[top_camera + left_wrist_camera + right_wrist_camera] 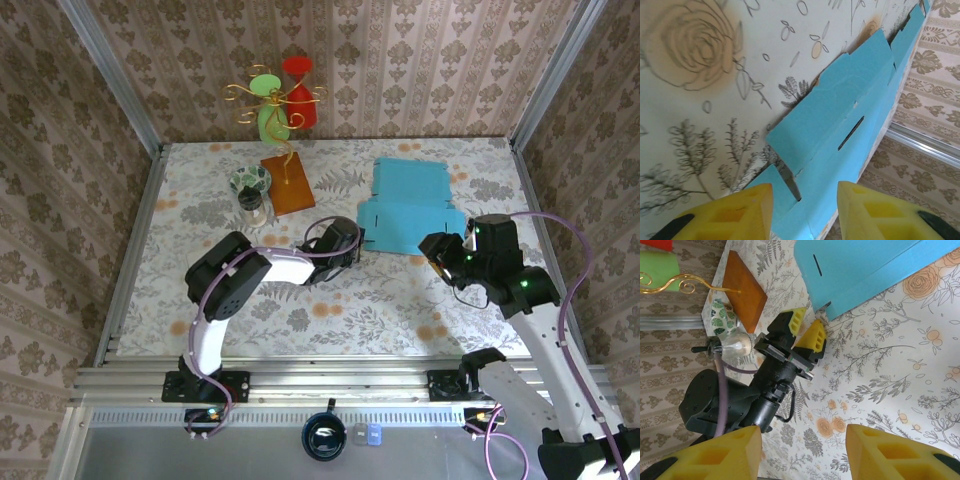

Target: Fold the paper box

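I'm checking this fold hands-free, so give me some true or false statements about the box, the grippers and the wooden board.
The paper box lies flat and unfolded on the table. True.
The right gripper is clamped on the box. False: its jaws are open, holding nothing, off the box.
The left gripper is open at the box's near left corner. True.
The wooden board lies on the box. False: it lies apart, to the box's left.

Brown wooden board [287,182] lying flat on the floral tablecloth [400,300], carrying a gold wire stand [283,125] that is holding a green piece [268,112] and a red piece [300,92]. Leaf-patterned cup [250,180] and clear glass [255,208] sitting just beside the board.
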{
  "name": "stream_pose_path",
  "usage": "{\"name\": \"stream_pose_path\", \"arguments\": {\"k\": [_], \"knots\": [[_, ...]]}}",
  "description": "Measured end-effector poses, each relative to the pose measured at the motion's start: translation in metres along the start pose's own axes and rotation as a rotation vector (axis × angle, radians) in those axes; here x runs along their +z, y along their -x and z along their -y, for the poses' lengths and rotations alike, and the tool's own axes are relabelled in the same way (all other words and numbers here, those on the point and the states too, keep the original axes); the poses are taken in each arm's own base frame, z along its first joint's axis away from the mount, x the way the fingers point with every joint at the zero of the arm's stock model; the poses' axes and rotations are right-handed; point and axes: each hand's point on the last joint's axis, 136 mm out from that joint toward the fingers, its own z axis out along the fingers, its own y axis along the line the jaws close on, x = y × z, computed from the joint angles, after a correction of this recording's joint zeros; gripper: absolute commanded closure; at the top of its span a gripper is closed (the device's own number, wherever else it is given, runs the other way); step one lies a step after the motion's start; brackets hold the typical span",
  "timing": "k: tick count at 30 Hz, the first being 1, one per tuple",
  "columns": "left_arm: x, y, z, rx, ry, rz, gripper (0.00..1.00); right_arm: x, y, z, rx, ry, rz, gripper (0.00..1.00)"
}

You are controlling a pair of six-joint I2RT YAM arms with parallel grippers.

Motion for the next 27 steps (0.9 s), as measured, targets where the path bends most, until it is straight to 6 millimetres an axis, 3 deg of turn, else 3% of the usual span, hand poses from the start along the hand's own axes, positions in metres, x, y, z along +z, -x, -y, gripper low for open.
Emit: {"name": "stream_pose_path", "arguments": {"k": [14, 27], "knots": [[0.015, -0.002, 0.0, -0.047, -0.022, -0.005, 0.64, 0.004, -0.001, 0.002, 0.009, -0.004, -0.024, 0.5], [0.019, 0.003, 0.003, -0.051, -0.054, 0.02, 0.75, 0.004, -0.002, 0.002, 0.012, 0.005, -0.033, 0.5]]}}
